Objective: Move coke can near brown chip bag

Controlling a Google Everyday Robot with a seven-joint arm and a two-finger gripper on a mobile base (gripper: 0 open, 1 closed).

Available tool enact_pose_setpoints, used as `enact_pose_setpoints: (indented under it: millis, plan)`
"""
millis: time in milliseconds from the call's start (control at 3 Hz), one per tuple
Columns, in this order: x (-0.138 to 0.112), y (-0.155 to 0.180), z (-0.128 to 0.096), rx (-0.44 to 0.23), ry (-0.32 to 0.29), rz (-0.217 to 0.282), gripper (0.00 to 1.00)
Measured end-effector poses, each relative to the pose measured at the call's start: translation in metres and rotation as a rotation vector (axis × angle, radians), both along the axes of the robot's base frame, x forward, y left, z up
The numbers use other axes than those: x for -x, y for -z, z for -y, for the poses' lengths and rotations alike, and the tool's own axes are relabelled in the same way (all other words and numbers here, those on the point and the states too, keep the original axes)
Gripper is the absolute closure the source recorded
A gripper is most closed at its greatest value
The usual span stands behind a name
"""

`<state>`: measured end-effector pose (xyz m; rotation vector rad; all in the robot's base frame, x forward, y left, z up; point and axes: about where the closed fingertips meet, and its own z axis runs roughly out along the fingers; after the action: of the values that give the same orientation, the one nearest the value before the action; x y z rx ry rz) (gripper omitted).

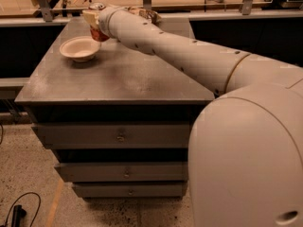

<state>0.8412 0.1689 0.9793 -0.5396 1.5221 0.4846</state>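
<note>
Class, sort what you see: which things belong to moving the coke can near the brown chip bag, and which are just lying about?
Job: can, held in the end effector at the back left of the table; chip bag, behind the arm.
Lying about: bowl, beside the can; cable on the floor.
</note>
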Motion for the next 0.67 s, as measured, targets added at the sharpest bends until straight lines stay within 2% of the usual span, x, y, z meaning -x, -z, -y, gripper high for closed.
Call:
enact_pose_setpoints:
  millis: [333, 667]
  plan:
    - [-0.005, 0.003, 0.037, 0.028, 0.052, -0.005, 1.00]
    - [-0.011, 0.010, 0.067, 0.081, 0.063, -0.014, 1.00]
